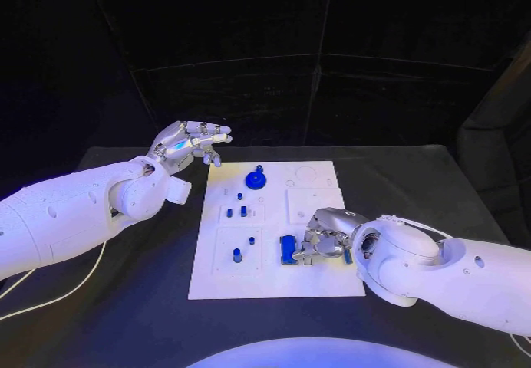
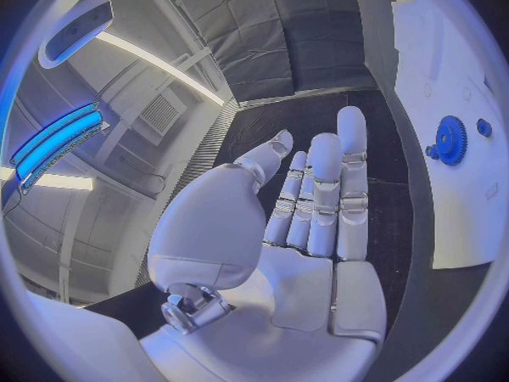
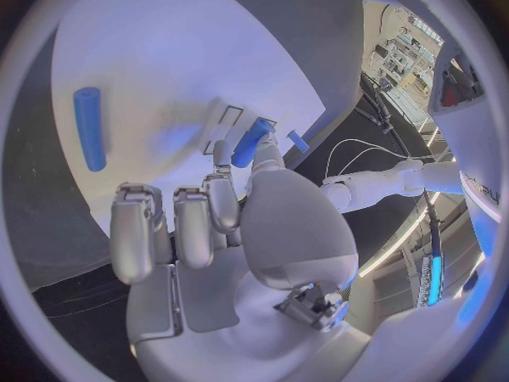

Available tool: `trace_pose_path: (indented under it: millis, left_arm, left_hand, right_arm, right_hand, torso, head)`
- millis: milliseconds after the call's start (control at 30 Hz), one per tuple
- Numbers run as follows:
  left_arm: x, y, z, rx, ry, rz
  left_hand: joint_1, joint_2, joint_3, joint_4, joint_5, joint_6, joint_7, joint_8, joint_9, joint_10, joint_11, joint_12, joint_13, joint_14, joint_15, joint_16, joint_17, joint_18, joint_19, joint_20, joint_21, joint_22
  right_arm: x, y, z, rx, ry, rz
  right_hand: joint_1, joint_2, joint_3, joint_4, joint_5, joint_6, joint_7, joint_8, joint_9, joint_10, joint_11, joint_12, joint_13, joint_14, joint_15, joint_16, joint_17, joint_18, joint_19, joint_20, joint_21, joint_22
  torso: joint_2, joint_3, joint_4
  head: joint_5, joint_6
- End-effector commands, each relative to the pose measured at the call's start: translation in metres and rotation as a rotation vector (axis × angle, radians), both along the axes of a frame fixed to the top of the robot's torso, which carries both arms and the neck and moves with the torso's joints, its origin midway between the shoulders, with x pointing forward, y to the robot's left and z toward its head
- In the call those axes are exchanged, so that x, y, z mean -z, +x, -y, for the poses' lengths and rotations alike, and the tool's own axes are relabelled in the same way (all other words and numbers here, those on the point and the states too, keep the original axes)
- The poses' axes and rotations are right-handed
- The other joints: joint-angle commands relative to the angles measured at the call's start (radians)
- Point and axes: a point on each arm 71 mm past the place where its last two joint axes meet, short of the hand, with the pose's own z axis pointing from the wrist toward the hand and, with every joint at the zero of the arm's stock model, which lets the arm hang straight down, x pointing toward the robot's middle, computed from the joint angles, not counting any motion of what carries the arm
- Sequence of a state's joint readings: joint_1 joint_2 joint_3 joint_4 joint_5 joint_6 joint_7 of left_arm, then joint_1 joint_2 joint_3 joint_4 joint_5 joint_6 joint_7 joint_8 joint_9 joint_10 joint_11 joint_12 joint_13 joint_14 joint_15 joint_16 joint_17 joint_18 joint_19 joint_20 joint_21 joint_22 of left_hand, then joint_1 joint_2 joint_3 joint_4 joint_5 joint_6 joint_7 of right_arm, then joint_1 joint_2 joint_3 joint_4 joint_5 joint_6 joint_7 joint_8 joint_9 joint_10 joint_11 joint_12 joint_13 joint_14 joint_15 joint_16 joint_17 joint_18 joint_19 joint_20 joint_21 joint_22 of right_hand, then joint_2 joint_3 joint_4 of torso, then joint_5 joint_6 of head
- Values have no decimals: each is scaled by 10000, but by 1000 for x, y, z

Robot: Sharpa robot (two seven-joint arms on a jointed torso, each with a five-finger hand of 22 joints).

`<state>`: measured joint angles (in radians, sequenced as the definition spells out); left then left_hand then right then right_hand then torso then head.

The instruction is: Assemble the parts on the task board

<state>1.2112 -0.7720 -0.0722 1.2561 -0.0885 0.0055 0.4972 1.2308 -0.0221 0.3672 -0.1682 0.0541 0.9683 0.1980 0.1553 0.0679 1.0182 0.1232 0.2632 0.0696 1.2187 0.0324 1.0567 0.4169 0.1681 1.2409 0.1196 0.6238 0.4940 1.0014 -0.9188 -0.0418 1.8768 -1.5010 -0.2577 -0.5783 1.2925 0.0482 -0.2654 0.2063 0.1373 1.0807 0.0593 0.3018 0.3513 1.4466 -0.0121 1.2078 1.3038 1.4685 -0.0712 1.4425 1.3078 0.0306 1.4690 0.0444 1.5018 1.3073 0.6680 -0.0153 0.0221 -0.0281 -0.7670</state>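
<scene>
**Small stiff pegs call for a fingertip pinch**

The black counter [image 1: 133,307] carries the white board [image 1: 321,276], with the blue parts spread across its middle. The left hand [image 1: 190,142] hovers off the board's far left corner, fingers [image 2: 323,187] straight, side by side and holding nothing. The right hand [image 1: 327,236] hovers over the board's near right area, fingers [image 3: 217,204] curled down, pinching a short blue peg [image 3: 251,142] at its end. A blue gear [image 1: 255,180] stands near the far edge; a longer blue bar [image 1: 288,248] lies just beside the right hand. The pieces look like hard, light, smooth plastic: unlikely to bend, apt to slip or roll. The peg is best taken across its sides near the top, leaving the lower end free for a socket.
</scene>
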Motion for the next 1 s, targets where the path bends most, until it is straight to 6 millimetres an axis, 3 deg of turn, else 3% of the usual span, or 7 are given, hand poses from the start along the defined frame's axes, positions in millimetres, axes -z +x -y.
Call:
trace_pose_path:
  millis: [33,233,400,600,733,867,1000]
  left_arm:
    - [-1,0,0,78,-99,22]
    - [-1,0,0,67,-94,22]
    - [-1,0,0,63,-92,21]
    - [-1,0,-1,48,-83,18]
    - [-1,0,-1,32,-72,12]
    - [-1,-1,0,53,-73,6]
    - [1,-2,2,117,-70,-23]
  left_hand:
    - [40,26,-46,-12,-27,-55,-13,67,8,-43,-6,53,0,-65,-32,22,-9,139,4,43,-68,-10]
    - [40,26,-46,-12,-27,-55,-13,67,8,-43,-6,53,0,-65,-32,22,-9,139,4,43,-68,-10]
    - [40,26,-46,-12,-27,-55,-13,67,8,-43,-6,53,0,-65,-32,22,-9,139,4,43,-68,-10]
    - [40,26,-46,-12,-27,-55,-13,67,8,-43,-6,53,0,-65,-32,22,-9,139,4,43,-68,-10]
    - [40,26,-46,-12,-27,-55,-13,67,8,-43,-6,53,0,-65,-32,22,-9,139,4,43,-68,-10]
    - [41,26,-50,-14,-27,-57,-13,69,8,-45,-6,56,0,-66,-32,23,-10,139,4,43,-69,-11]
    - [45,23,-67,-20,-28,-67,-11,79,9,-59,-4,72,0,-70,-30,29,-16,139,6,44,-75,-16]
  right_arm:
    - [-2,2,5,237,-34,286]
    - [-3,0,12,194,-4,158]
    - [-6,-4,26,430,288,77]
    - [-10,-6,59,1106,273,204]
    - [-13,-9,79,1349,122,303]
    - [-16,-10,88,1405,30,623]
    - [-19,-10,92,1382,-85,932]
  right_hand:
    - [28,144,11,34,95,70,17,21,16,25,-24,-92,-39,557,-55,-30,109,-58,376,-67,3,1895]
    - [47,58,-81,-16,253,11,34,-18,20,-8,-13,-187,-88,542,-50,-72,43,-43,335,-64,-42,1850]
    - [32,-44,-217,-33,297,-346,159,-243,-46,-126,87,-439,-231,504,22,-184,-134,-5,226,-18,-161,1732]
    - [265,80,-189,-143,607,-673,296,-519,-174,-283,198,-836,-479,470,114,-296,-298,28,136,66,-263,1633]
    - [392,119,-221,-200,681,-899,404,-781,-388,-522,287,-1506,-936,420,189,-442,-509,69,21,135,-397,1503]
    - [425,121,-236,-215,700,-856,406,-798,-431,-501,292,-1489,-926,433,199,-416,-453,57,55,151,-363,1541]
    - [456,121,-286,-223,786,-582,349,-708,-455,-423,253,-1395,-868,463,179,-367,-356,38,116,157,-303,1606]
  torso:
    - [5,-12,10]
    - [6,3,-5]
    - [2,7,-4]
    - [0,-13,9]
    - [9,-8,-27]
    - [4,14,-43]
    - [13,6,7]
  head:
    - [-28,15]
    - [-42,11]
    - [-132,28]
    - [-318,65]
    - [-367,95]
    - [-415,115]
    - [-512,116]
